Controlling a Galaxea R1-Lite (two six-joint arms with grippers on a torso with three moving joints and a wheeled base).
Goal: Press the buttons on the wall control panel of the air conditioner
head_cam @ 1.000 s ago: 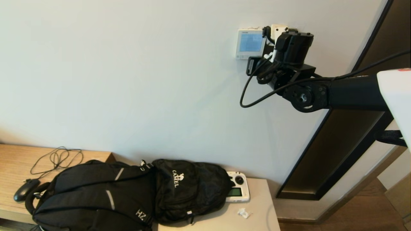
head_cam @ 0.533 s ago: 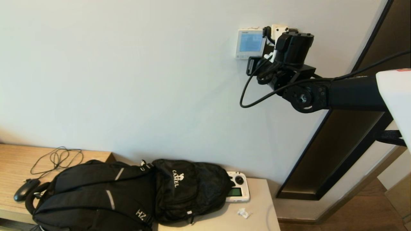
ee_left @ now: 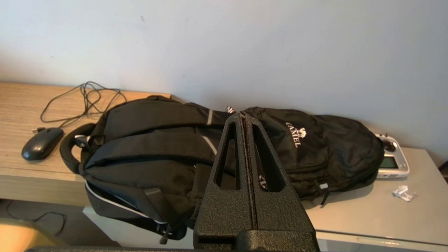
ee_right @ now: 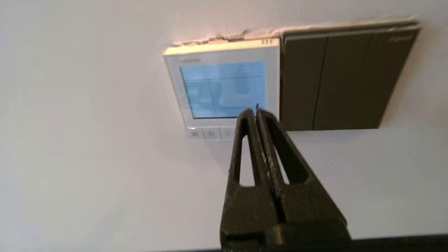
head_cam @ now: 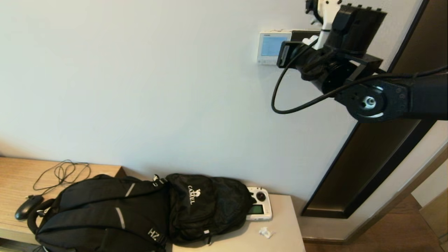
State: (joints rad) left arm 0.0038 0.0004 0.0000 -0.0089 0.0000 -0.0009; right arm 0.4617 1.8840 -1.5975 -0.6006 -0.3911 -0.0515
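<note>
The air conditioner's wall control panel is a small white square with a light-blue screen, high on the wall; it also shows in the right wrist view. The buttons form a row of tiny pale keys along its bottom edge. My right gripper is shut and empty. Its tips show in front of the panel's lower right corner, clear of the wall, and hide the rightmost buttons. My right arm reaches in from the right. My left gripper is shut, parked above a black backpack.
A black square plate adjoins the panel. Below, a desk holds two black backpacks, a white handheld controller, a mouse and a cable. A dark door frame runs along the right.
My right arm has risen and drawn back from the wall toward the right. The black plate beside the panel, hidden before, now shows.
</note>
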